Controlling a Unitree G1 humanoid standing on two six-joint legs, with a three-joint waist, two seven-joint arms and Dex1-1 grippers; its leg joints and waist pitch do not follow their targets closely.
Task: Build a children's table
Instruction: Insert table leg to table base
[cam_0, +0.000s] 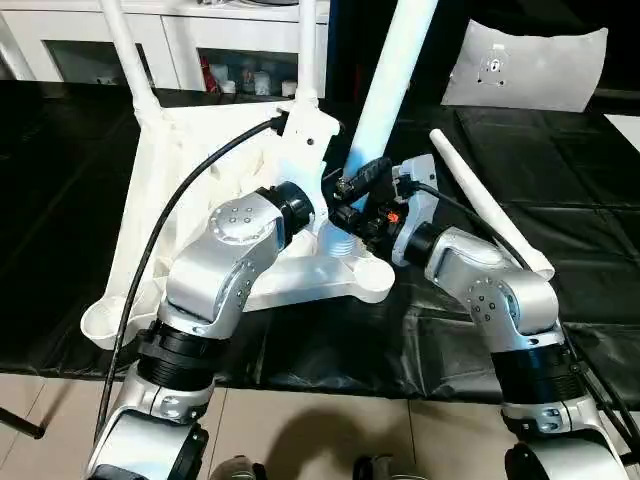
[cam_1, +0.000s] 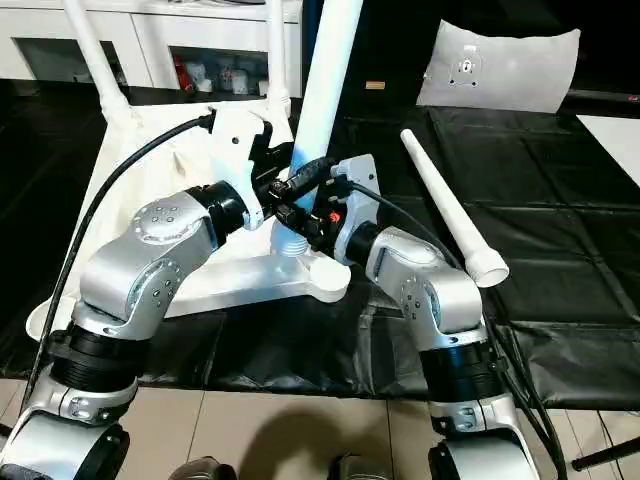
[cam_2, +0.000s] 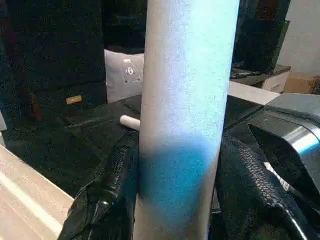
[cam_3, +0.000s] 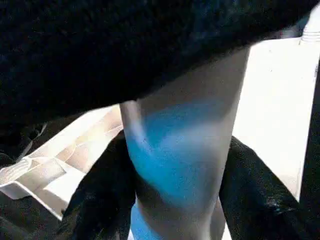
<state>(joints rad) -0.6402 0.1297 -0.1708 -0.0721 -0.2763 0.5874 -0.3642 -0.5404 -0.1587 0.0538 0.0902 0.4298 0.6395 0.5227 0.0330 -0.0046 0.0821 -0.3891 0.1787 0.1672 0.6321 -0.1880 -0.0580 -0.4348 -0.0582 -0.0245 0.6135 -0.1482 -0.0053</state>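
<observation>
- Head views: the upright leg (cam_0: 395, 75) is seen standing, long axis near vertical, in the near corner socket (cam_0: 348, 245) of the overturned table top (cam_0: 190, 180). It is flanked low down by the left gripper (cam_0: 345, 190) and right gripper (cam_0: 372, 215), forearms converging.
- Left wrist view: the leg is clasped between black fingers (cam_2: 112, 185).
- Right wrist view: the leg is likewise clasped by fingers (cam_3: 102, 195).

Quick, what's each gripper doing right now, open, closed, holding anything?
Left gripper: closed on the upright table leg near its base.
Right gripper: closed on the same table leg, opposite the left.
</observation>
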